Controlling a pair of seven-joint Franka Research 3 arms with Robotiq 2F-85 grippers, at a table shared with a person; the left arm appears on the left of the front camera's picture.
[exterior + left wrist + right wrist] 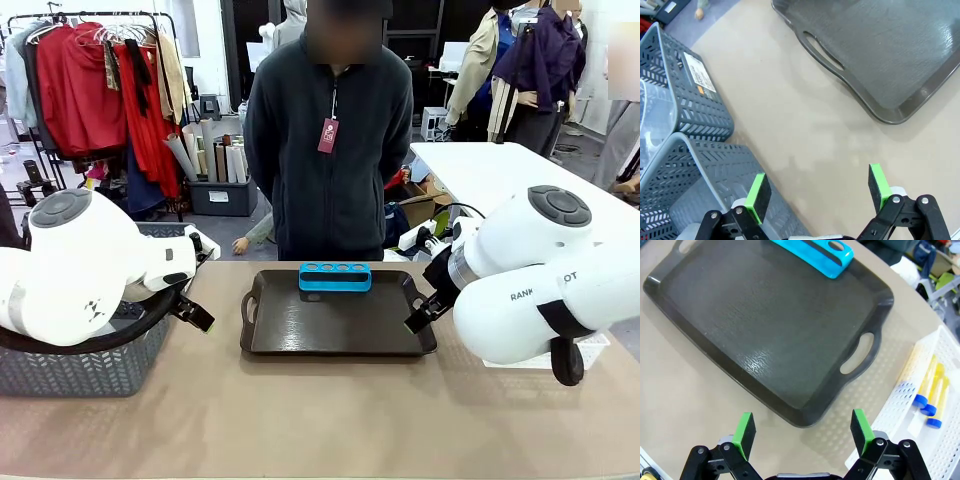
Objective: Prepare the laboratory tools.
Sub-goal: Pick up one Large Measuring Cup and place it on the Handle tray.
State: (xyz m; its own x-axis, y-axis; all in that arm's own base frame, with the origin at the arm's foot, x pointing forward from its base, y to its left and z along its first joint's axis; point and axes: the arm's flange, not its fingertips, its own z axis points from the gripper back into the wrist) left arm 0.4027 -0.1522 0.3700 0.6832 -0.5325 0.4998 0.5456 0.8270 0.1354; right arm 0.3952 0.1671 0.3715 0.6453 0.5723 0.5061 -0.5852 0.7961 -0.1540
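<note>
Green pads of the left gripper (818, 192) stand wide apart with nothing between them, above bare table just beside the grey baskets (705, 115) at the left, the dark tray (890, 60) lying to its right. The right gripper (802, 427) is likewise fully spread and empty, over the tray's near right corner; the blue tube rack (815, 255) sits at the tray's far edge. The yellow-liquid test tubes (932, 385) with blue caps lie in a white perforated basket (892, 412) right of the tray.
</note>
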